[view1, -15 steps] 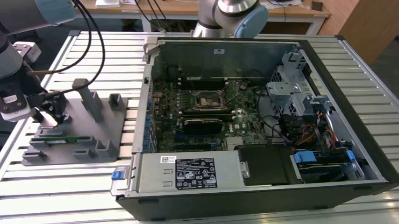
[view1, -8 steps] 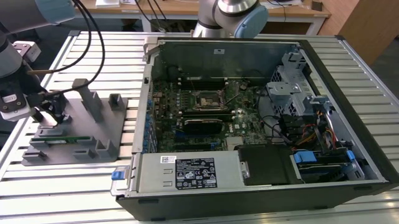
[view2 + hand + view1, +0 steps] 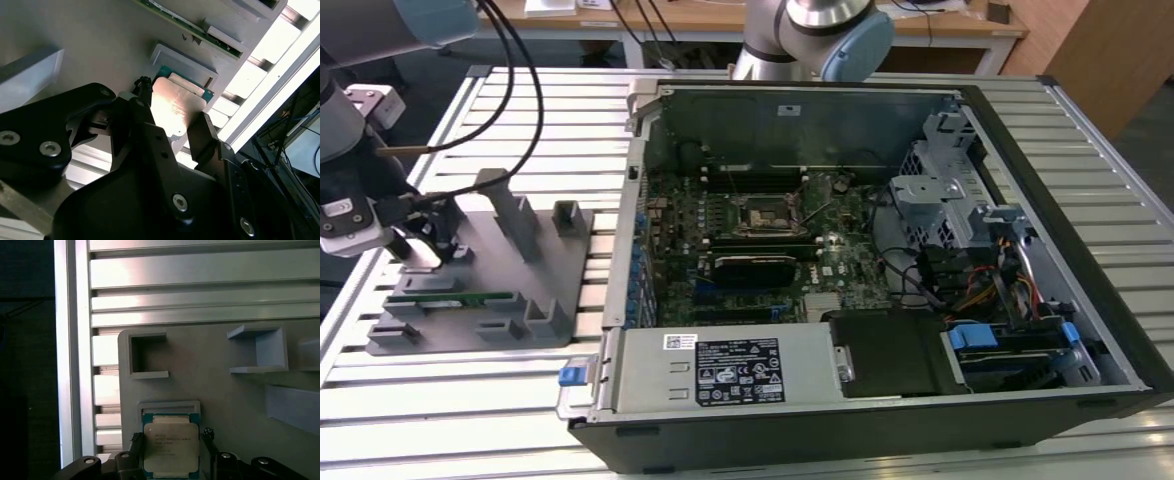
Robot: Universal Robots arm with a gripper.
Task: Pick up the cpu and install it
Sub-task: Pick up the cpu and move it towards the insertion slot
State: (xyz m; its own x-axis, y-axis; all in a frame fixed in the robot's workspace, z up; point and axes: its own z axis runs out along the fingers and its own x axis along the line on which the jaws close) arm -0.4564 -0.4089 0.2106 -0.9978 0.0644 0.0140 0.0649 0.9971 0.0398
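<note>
Your gripper (image 3: 423, 255) is low over the grey plastic tray (image 3: 467, 335), at the tray end away from the open PC case (image 3: 881, 105). Both wrist views show the cpu (image 3: 171, 450) directly under the tool, between the two black fingers (image 3: 136, 442), silver plate facing up with the green rim showing around it. It lies flat in its shallow tray pocket (image 3: 169, 405), with the pocket wall just past the chip's edge on the side away from the gripper body. The jaws have closed, one finger on each side of the chip. In the first wrist view the fingers are at its edges on both sides, clamped on it. The second wrist view gives the same picture: the cpu (image 3: 175, 105) sits between the fingers (image 3: 202, 132), which are against its edges, and the chip is not lifted. Past the chip, further from the tool, the long green memory stick (image 3: 190, 27) sits on edge in its tray slots. Upright tray blocks (image 3: 507, 215) stand just beside the gripper, between it and the case. The motherboard (image 3: 720, 195) and its cpu socket (image 3: 761, 213) are well apart from the tool, inside the case. Tray and case both rest on the slatted aluminium table (image 3: 520, 110).
</note>
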